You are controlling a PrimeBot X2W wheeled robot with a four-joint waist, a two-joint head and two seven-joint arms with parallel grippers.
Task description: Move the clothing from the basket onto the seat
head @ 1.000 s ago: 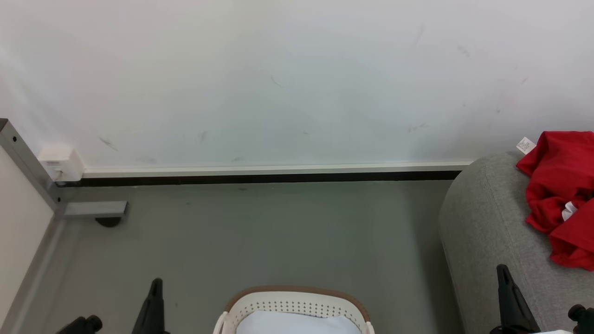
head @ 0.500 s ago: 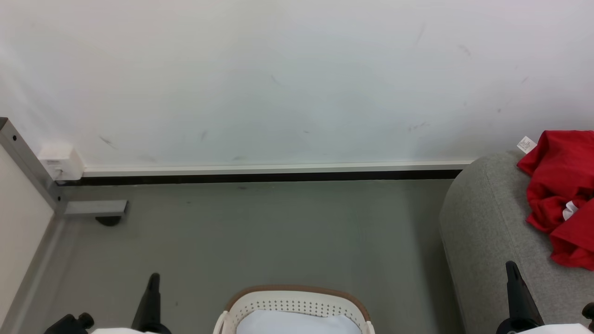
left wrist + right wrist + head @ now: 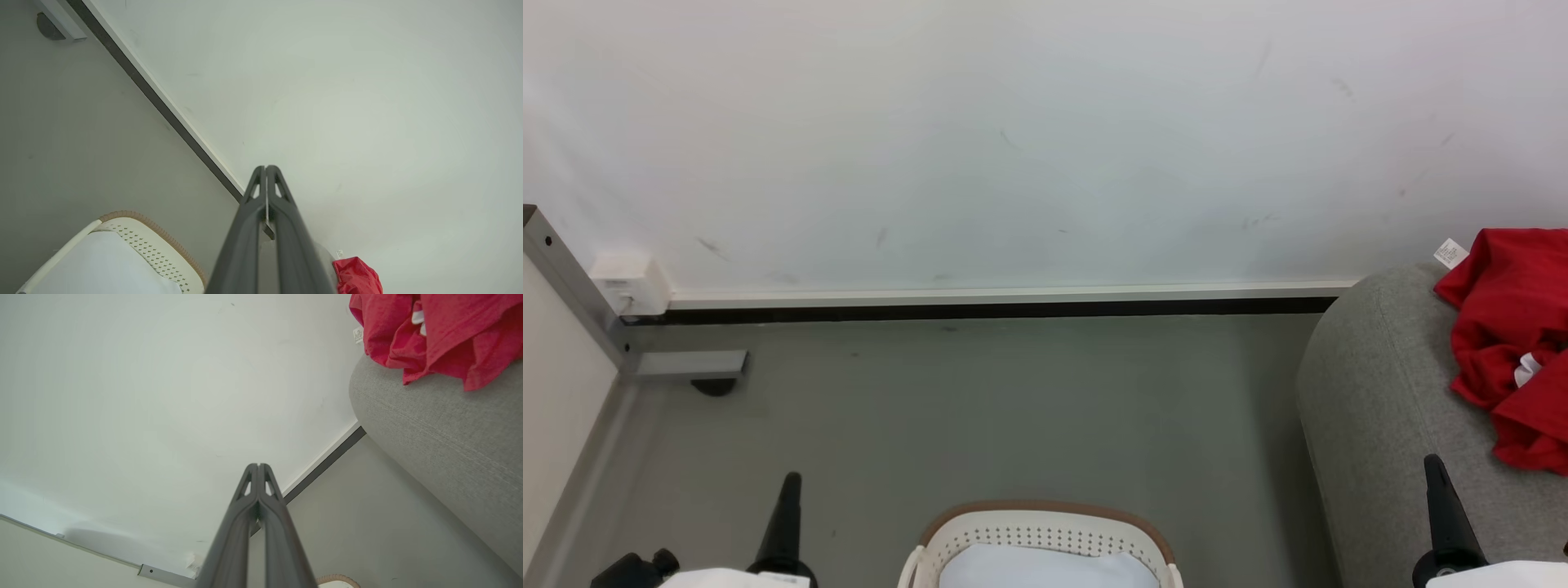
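Red clothing lies heaped on the grey seat at the right edge of the head view; it also shows in the right wrist view and as a small red patch in the left wrist view. The white basket with a brown rim stands on the floor at the bottom centre, holding only a white liner sheet. My left gripper is shut and empty, left of the basket. My right gripper is shut and empty, over the seat's front.
A white wall with a dark baseboard runs across the back. A grey metal frame leg and a white box sit at the far left. Grey floor lies between the basket and the wall.
Both grippers have shifted slightly up and outward in the head view, with pale forearms now showing. The clothing, basket and seat have stayed put.
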